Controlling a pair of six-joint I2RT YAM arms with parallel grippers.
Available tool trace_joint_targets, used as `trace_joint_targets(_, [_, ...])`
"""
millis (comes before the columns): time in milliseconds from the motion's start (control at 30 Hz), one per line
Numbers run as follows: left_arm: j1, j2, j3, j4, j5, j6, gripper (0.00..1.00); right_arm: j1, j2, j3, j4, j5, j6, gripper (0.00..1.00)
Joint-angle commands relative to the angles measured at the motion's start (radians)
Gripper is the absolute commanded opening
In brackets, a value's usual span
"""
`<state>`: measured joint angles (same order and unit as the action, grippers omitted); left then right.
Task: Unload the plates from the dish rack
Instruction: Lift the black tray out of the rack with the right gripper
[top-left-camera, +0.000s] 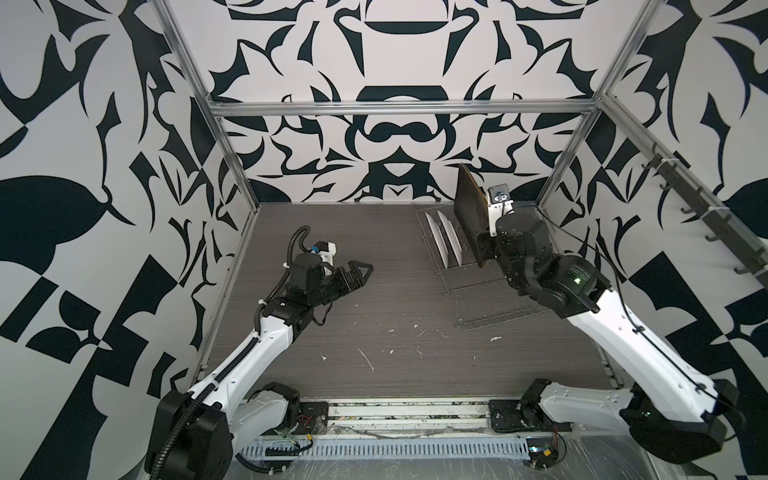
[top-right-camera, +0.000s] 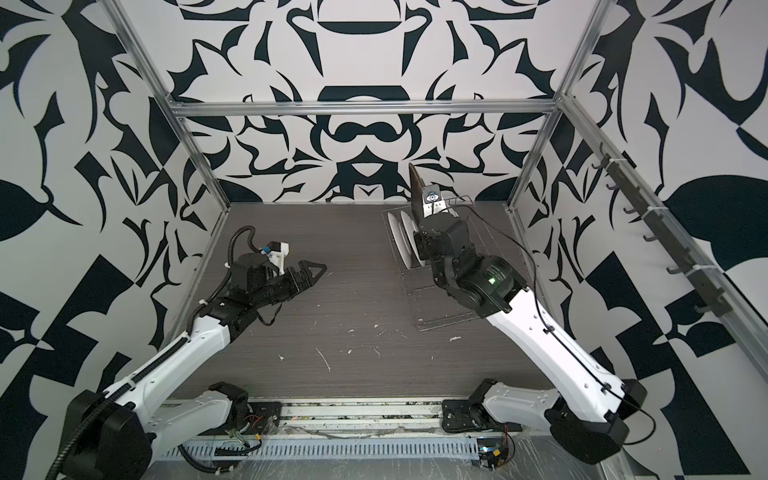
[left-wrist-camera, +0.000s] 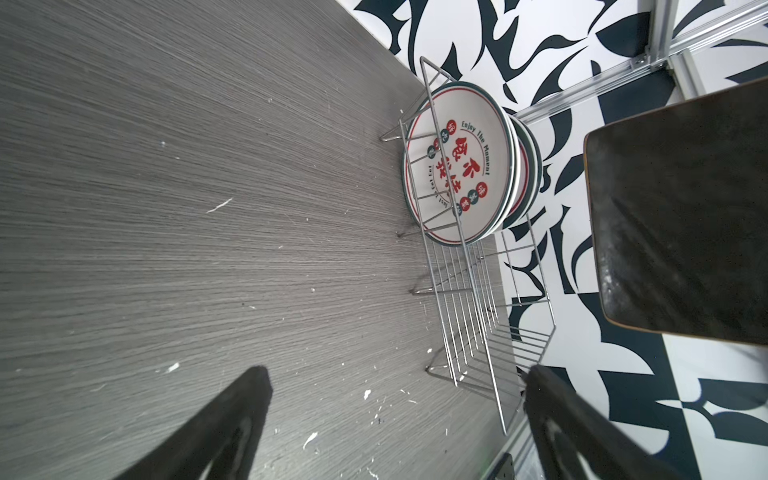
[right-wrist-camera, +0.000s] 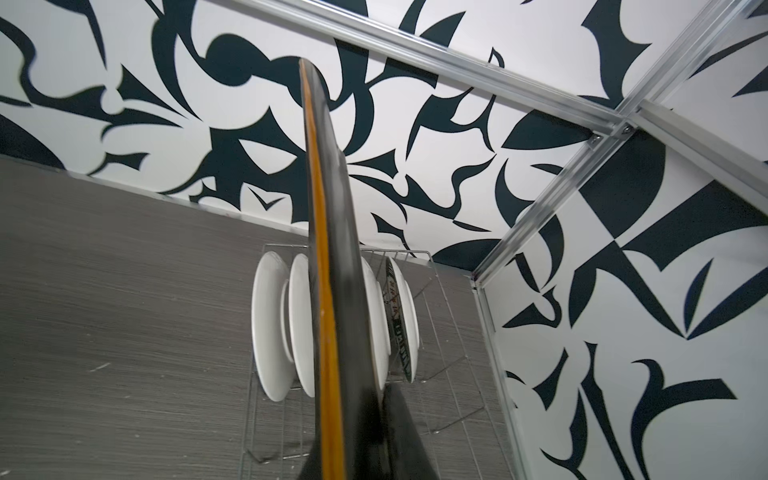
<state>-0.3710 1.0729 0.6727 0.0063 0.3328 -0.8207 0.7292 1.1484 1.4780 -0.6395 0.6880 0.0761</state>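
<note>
My right hand (top-left-camera: 483, 248) is clenched on the lower edge of the dark square plate (top-left-camera: 468, 214). I hold it upright on edge above the dish rack (top-left-camera: 484, 301), which sits at the back right of the table (top-left-camera: 374, 332). The white plates (top-left-camera: 444, 237) stand in the rack's far end, near the dark one. My left hand (top-left-camera: 359, 271) hovers released, jaws wide, over the table, well apart from the rack.
</note>
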Motion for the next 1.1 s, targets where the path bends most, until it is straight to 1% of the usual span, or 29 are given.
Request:
trace_joint_targets(0, [0.005,-0.011,-0.013,0.040,0.031,-0.029,0.99,0.004,-0.062,0.048,0.178,-0.043,0.117,0.00])
trace_joint_targets(200, [0.013,-0.025,-0.009,0.046,0.050,-0.037,0.99,0.004,-0.054,0.025,0.224,-0.192,0.252,0.00])
trace_joint_targets(300, [0.026,-0.026,-0.004,0.047,0.069,-0.040,0.99,0.004,-0.035,-0.028,0.293,-0.261,0.331,0.00])
trace_joint_targets(433, [0.066,-0.034,-0.007,0.051,0.104,-0.053,1.00,0.004,0.001,-0.077,0.379,-0.331,0.413,0.00])
trace_joint_targets(533, [0.101,-0.042,-0.008,0.048,0.137,-0.062,1.00,0.004,0.030,-0.113,0.459,-0.397,0.478,0.00])
trace_joint_targets(767, [0.172,-0.064,-0.011,0.040,0.201,-0.072,0.97,0.003,0.094,-0.221,0.676,-0.535,0.640,0.00])
trace_joint_targets(933, [0.204,-0.066,-0.016,0.040,0.223,-0.080,0.97,-0.010,0.118,-0.301,0.831,-0.582,0.764,0.00])
trace_joint_targets(1067, [0.219,-0.059,-0.010,0.034,0.234,-0.081,0.96,-0.030,0.137,-0.400,0.994,-0.628,0.883,0.00])
